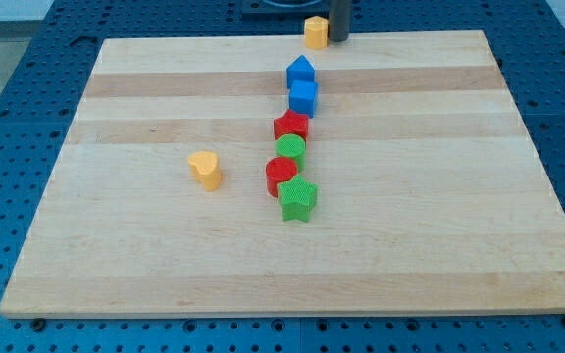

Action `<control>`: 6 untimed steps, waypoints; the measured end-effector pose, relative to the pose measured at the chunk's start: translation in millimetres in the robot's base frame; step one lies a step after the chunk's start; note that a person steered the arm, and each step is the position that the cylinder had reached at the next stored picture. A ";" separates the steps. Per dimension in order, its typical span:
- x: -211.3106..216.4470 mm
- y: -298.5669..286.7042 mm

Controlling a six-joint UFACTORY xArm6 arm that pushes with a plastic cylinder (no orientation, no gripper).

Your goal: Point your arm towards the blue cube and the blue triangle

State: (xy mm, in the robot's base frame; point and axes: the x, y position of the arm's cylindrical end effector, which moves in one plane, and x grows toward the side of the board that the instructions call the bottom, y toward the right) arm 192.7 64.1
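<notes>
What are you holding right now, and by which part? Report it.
Nothing is held. I have no claw, only a rod; my tip sits at the view's top, beside the yellow block, above the blue triangle and blue cube.

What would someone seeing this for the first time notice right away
A crooked column of six blocks runs down the board's middle: blue triangle on top, blue cube touching below it, then red, green, red, and a green star. A yellow block sits alone toward the view's left. My tip stands at the top edge beside another yellow block.
</notes>
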 end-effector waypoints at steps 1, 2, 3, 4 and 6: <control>-0.3 -6.7; 0.5 -7.1; -0.3 -7.0; 27.2 12.5; 99.9 24.5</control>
